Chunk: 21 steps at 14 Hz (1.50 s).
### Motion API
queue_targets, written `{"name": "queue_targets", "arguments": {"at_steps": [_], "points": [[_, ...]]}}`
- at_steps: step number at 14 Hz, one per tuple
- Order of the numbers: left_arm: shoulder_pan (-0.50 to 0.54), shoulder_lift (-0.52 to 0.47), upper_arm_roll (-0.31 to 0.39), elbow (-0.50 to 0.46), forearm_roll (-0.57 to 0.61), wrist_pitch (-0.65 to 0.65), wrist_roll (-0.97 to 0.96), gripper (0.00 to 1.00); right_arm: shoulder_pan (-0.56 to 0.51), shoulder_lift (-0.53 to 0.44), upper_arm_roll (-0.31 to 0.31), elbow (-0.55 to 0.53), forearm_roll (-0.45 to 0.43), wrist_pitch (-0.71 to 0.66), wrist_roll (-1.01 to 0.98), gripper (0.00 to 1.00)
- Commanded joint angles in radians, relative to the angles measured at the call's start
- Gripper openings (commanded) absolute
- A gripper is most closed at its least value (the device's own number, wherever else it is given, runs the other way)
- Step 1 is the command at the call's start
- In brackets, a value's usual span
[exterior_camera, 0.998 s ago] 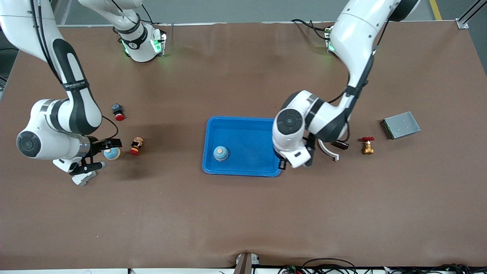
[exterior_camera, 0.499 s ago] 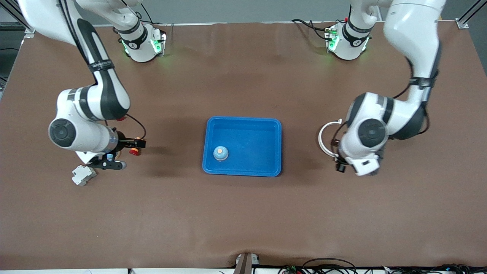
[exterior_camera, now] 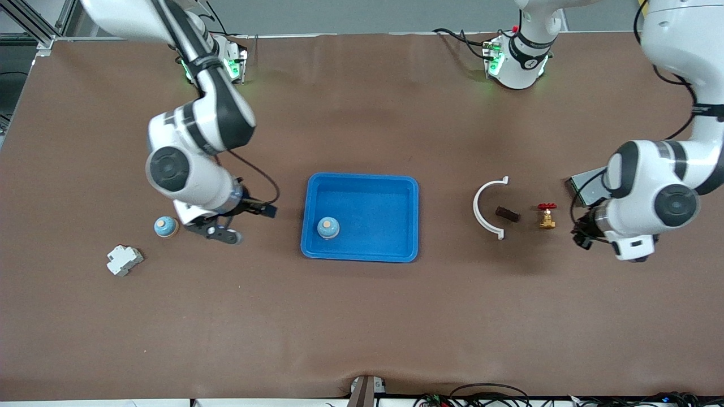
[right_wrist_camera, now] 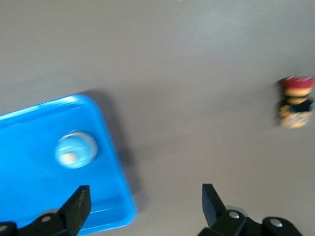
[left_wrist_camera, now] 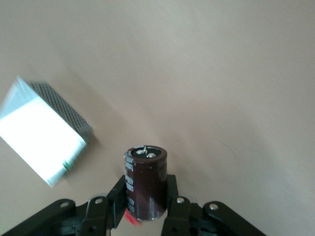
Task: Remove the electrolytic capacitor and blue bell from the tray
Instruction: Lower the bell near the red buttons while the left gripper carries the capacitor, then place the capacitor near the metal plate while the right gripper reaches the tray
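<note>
The left gripper is gripping a dark capacitor over the table's left-arm end. The right gripper is hanging wide and unloaded beside the blue tray, where one bell is sitting.

Tray: you have it at the middle of the table.
Bell in tray: it stands in the tray, in the corner nearer the front camera, toward the right arm's end.
Second bell: on the table toward the right arm's end, well apart from the tray.
Plug block: near that second bell, nearer the front camera.
Curved clip: on the table between the tray and the valve.
Small block: lies between the clip and the valve.
Metal box: toward the left arm's end, partly under the left arm.
</note>
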Motion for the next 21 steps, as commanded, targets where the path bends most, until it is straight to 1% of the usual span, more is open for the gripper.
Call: {"name": "queue_targets", "arguments": {"at_steps": [1, 3, 5, 6, 10, 11, 12, 15, 17, 18, 19, 20, 21], "points": [[0.069, 0.005, -0.016, -0.024, -0.002, 0.034, 0.12, 0.0, 0.036, 0.075, -0.011, 0.101, 0.007, -0.007, 0.051, 1.0], [0.105, 0.031, -0.014, -0.03, -0.002, 0.057, 0.181, 0.0, 0.05, 0.11, -0.011, 0.127, 0.007, 0.007, 0.054, 1.0], [0.125, 0.056, -0.016, -0.063, -0.002, 0.133, 0.206, 0.0, 0.067, 0.159, -0.011, 0.184, 0.007, 0.01, 0.054, 1.0], [0.125, 0.071, -0.016, -0.066, -0.002, 0.147, 0.206, 0.0, 0.076, 0.181, -0.011, 0.207, 0.006, 0.011, 0.048, 1.0], [0.122, 0.114, -0.016, -0.063, -0.002, 0.155, 0.206, 0.0, 0.118, 0.28, -0.011, 0.298, -0.002, 0.031, 0.033, 1.0], [0.123, 0.117, -0.016, -0.063, -0.002, 0.155, 0.206, 0.02, 0.124, 0.291, -0.011, 0.301, -0.004, 0.056, 0.018, 1.0], [0.117, 0.123, -0.016, -0.06, -0.004, 0.155, 0.205, 0.19, 0.124, 0.297, -0.011, 0.301, -0.002, 0.074, -0.016, 1.0], [0.112, 0.122, -0.025, -0.059, -0.045, 0.155, 0.203, 0.41, 0.125, 0.328, -0.011, 0.301, -0.001, 0.102, -0.128, 1.0], [0.111, 0.122, -0.03, -0.059, -0.059, 0.155, 0.197, 0.42, 0.13, 0.343, -0.011, 0.301, 0.001, 0.102, -0.162, 1.0], [0.106, 0.122, -0.03, -0.057, -0.065, 0.155, 0.197, 0.53, 0.136, 0.353, -0.011, 0.301, 0.001, 0.103, -0.17, 1.0], [0.105, 0.122, -0.03, -0.054, -0.065, 0.154, 0.2, 0.78, 0.145, 0.365, -0.011, 0.301, 0.001, 0.111, -0.171, 1.0], [0.105, 0.122, -0.031, -0.048, -0.065, 0.149, 0.205, 1.0, 0.158, 0.366, -0.011, 0.299, 0.002, 0.134, -0.17, 1.0], [0.105, 0.12, -0.031, -0.045, -0.065, 0.146, 0.206, 1.0, 0.17, 0.373, -0.011, 0.299, -0.001, 0.143, -0.17, 1.0]]}}
